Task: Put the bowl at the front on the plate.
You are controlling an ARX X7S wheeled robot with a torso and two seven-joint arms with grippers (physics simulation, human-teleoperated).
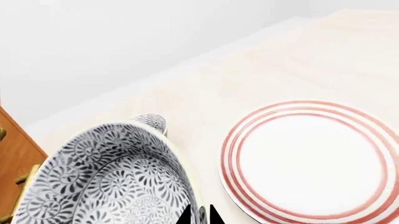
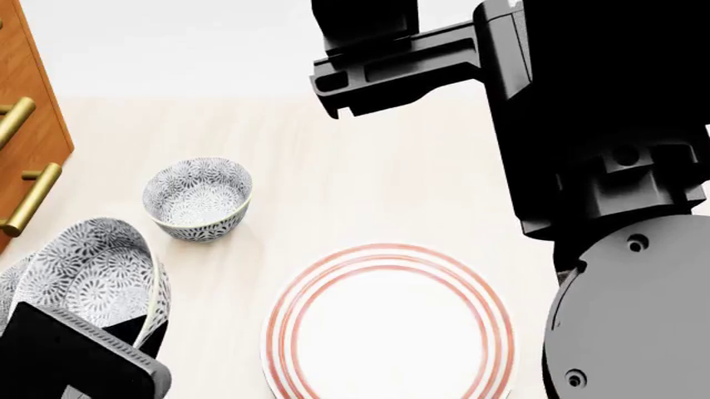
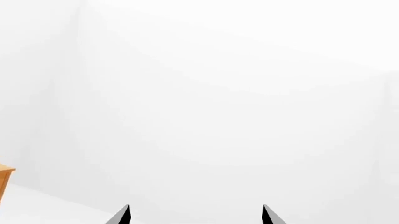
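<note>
My left gripper (image 1: 201, 215) is shut on the rim of the bowl (image 1: 106, 177), white with a dense blue-grey floral pattern. In the head view this bowl (image 2: 95, 274) hangs tilted at the lower left, above the table and left of the plate. The plate (image 2: 388, 324) is wide, flat and white with red rings, lies near the front edge and has nothing on it. The left wrist view shows the plate (image 1: 311, 163) beside the held bowl. My right gripper (image 3: 195, 215) is open with nothing between its fingers and faces a white wall.
A second patterned bowl (image 2: 198, 198) stands upright on the pale wooden table (image 2: 367, 183), behind the held one. A wooden cabinet with brass handles (image 2: 28, 125) borders the table on the left. My black right arm (image 2: 599, 125) fills the upper right of the head view.
</note>
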